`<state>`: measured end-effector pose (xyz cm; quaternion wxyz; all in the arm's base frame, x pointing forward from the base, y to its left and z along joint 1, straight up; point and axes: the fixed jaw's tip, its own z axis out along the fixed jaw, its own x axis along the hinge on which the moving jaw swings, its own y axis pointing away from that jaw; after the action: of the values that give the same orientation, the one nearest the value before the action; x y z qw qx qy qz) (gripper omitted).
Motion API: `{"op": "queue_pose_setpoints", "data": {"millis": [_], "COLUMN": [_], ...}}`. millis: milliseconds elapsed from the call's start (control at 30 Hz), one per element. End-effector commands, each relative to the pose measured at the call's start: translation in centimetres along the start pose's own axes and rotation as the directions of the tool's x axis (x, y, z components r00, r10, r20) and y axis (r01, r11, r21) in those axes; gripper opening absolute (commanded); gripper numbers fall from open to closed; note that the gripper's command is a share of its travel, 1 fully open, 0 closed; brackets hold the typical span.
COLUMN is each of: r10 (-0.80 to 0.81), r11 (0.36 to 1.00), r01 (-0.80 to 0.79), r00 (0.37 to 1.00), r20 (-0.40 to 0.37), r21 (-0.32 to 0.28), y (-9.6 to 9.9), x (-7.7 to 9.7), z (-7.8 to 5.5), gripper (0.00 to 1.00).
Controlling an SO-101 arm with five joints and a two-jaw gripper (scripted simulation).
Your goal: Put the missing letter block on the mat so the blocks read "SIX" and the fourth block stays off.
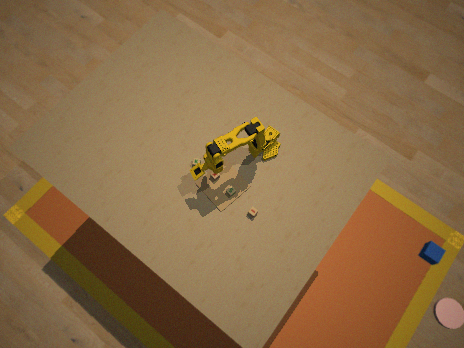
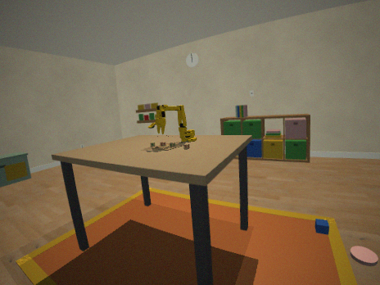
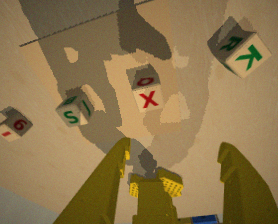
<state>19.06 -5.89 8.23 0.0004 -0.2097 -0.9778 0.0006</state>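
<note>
Red X block [image 3: 145, 93], green S block [image 3: 74, 110], green K block [image 3: 239, 48].

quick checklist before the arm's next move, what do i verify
1. Gripper empty: ok, jaws apart, nothing between.
2. X block with X up: ok.
3. S block with S up: ok.
4. Missing letter in the row: not ok, the red-dash block lies apart from the S block.
5. K block off the mat: cannot tell, mat edge too faint.
</note>
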Motion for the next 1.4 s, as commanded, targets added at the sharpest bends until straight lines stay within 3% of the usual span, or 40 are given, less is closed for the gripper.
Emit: {"op": "queue_pose_setpoints", "data": {"millis": [0, 100, 200, 1000, 1167, 1367], "r10": [0.12, 0.222, 0.26, 0.26, 0.258, 0.25], "r11": [0.993, 0.975, 0.965, 0.965, 0.965, 0.966], "r01": [-0.12, -0.222, -0.26, -0.261, -0.26, -0.257], "r00": [0.989, 0.969, 0.959, 0.957, 0.946, 0.9], "r20": [0.087, 0.107, 0.115, 0.125, 0.195, 0.357], "r21": [-0.008, -0.009, -0.01, -0.011, -0.016, -0.027], "y": [-2.6, -5.2, -6.3, -6.3, -6.3, -6.3], "x": [-2.5, -3.7, -4.0, -4.0, -4.2, -4.1], "z": [-0.9, -0.7, -0.6, -0.8, -2.3, -5.9], "gripper": [0.32, 0.32, 0.32, 0.32, 0.32, 0.32]}}
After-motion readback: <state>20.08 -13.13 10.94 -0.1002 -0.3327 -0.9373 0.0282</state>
